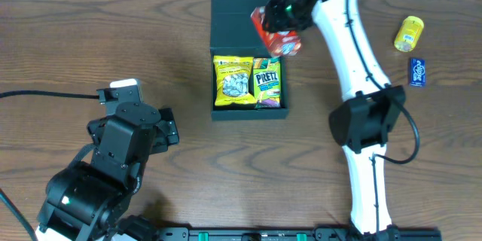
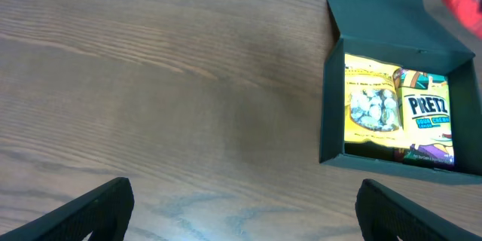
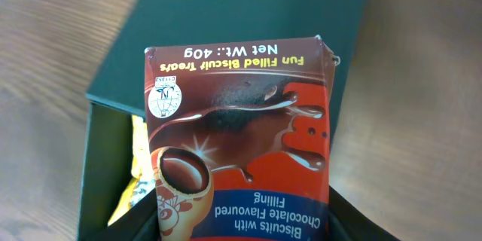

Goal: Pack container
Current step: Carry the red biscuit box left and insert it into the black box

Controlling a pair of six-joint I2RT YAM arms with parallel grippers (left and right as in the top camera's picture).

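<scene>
Packing step: the right gripper (image 1: 288, 9) is clamping a red biscuit pack (image 1: 277, 36) over the back edge of the open box (image 1: 233, 22), which is sitting mid-tabletop (image 1: 113, 30) holding 2 snacks (image 1: 233, 81). The left gripper (image 2: 241, 211) is idling with fingers apart, empty. Next I'm guessing it's lowering the pack onto those snacks, then letting go.

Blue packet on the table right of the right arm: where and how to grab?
Probably come straight down and pinch the blue packet across its narrow width, mid-length. It lies flat on the table, long axis pointing away from the robot; the yellow pack sits apart, leaving room. The right pincer is nearest but holds the red biscuit pack.
</scene>
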